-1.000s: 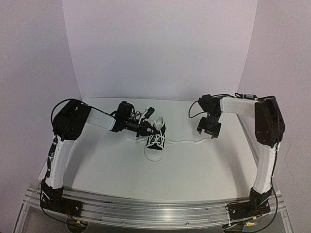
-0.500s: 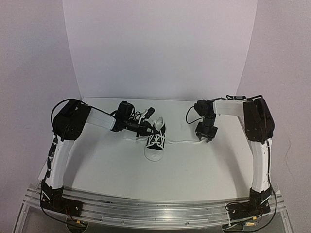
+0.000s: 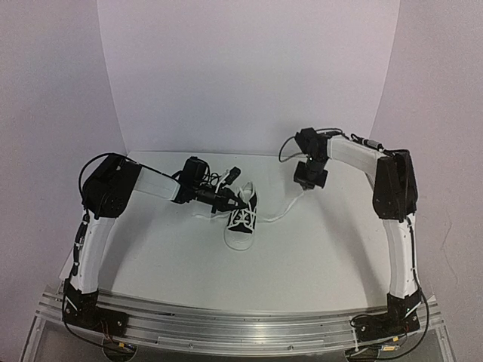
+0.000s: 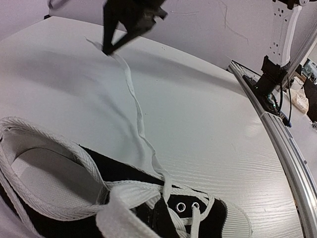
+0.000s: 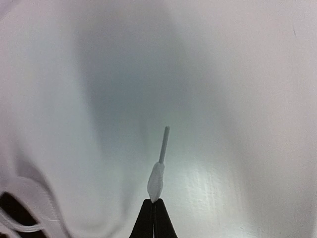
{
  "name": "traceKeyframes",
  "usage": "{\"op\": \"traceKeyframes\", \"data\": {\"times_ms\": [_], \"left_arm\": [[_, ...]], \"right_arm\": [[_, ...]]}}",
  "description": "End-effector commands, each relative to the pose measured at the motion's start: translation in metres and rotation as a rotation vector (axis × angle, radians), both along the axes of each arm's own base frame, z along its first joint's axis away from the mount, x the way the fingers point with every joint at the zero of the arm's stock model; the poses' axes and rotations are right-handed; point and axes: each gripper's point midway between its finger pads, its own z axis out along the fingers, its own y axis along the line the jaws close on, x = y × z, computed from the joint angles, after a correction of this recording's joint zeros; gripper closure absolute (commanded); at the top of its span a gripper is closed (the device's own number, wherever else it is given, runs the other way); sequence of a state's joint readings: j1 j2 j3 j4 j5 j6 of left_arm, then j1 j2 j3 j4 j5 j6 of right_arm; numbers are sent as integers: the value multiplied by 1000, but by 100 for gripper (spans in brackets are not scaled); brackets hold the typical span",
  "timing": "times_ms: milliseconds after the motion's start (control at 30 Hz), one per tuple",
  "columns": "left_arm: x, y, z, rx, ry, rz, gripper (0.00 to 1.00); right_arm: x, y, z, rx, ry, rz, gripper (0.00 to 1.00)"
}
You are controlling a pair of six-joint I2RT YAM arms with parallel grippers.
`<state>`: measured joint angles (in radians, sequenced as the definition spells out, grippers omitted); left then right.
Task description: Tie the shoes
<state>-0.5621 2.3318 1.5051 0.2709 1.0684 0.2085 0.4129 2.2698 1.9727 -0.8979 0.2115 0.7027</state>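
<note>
One black sneaker [image 3: 241, 219] lay at frame centre. The right gripper [image 5: 153, 203], right of centre, was clamped on one white lace [image 4: 134, 101] end. The left gripper [image 3: 224, 200], jaws together, sat at the sneaker's collar.

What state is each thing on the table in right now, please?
Small black canvas sneaker, white toe cap: upright, untied.
Long white lace: drawn out sideways, end pinched.
Right gripper: shut on the lace near its tip.
Left gripper: shut at the sneaker's collar; hold hidden.
</note>
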Motion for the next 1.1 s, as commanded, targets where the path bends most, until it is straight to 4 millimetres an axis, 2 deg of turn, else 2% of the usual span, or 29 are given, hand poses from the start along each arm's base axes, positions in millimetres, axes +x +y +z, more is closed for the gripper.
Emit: {"op": "traceKeyframes", "data": {"times_ms": [0,67,133,233,300,533,700,767,833,967,1067], "left_arm": [[3,-6,36,-35,-99,-22,100],[3,-6,37,-34,-108,-26,100],[2,-5,38,-28,-118,-32,100],[0,-4,37,-17,-142,-42,100],[-2,-2,37,-10,-146,-48,100],[-8,2,36,3,-162,-59,100],[-5,1,37,-3,-173,-52,100],[-4,0,37,-5,-172,-48,100],[-4,0,36,-6,-169,-48,100],[-5,0,33,-4,-156,-48,100],[-5,1,33,-5,-152,-47,100]], "right_arm": [[42,103,109,151,-327,253,100],[46,152,137,251,-431,352,100],[42,198,153,371,-494,427,100],[44,239,163,543,-551,441,100],[47,254,164,627,-571,427,100],[63,268,152,720,-601,360,100],[46,287,114,791,-469,357,99],[38,287,103,790,-426,361,85],[34,283,101,776,-418,367,61],[34,268,129,741,-483,381,29],[40,252,149,720,-530,363,22]]}}
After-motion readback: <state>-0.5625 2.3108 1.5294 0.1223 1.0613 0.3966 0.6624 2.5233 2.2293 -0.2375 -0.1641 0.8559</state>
